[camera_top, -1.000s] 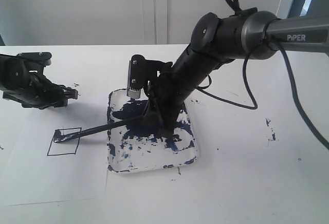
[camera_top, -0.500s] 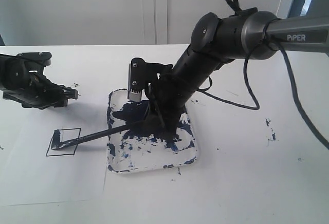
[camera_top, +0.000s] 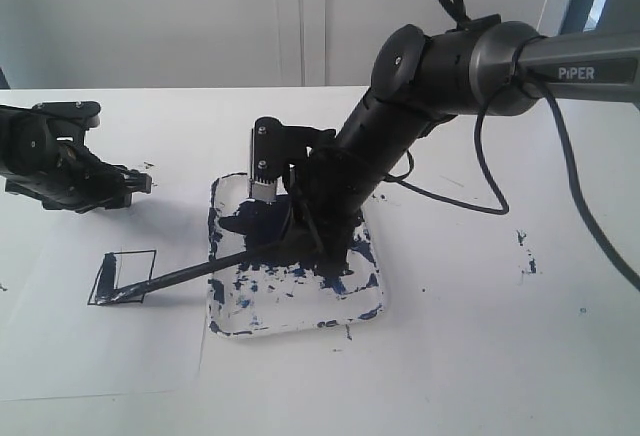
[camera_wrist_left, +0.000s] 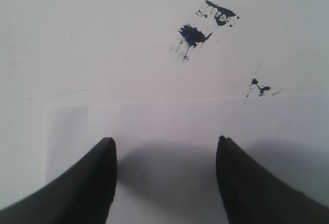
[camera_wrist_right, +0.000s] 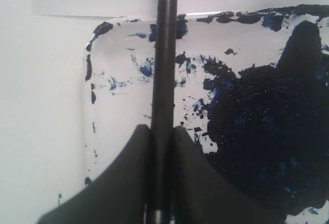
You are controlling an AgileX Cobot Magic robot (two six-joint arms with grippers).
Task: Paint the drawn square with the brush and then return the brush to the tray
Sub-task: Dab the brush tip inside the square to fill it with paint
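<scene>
Clamped in the right gripper [camera_wrist_right: 162, 131], the brush [camera_top: 190, 274] has stroked down the left edge of the drawn square [camera_top: 135, 266]; most remains blank. The left gripper [camera_wrist_left: 165, 141] is shut, empty.

The right arm [camera_top: 430, 86] is slanting down from the right side with its wrist bent low, the right gripper [camera_wrist_right: 163, 131] is pinching the brush [camera_wrist_right: 165, 54] between its fingers, and the left arm [camera_top: 50, 156] is crouching low, the left gripper [camera_wrist_left: 164, 144] holding its jaws shut.

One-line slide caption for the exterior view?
Right end effector over the tray holds the brush, tip on the partly painted drawn square.
</scene>
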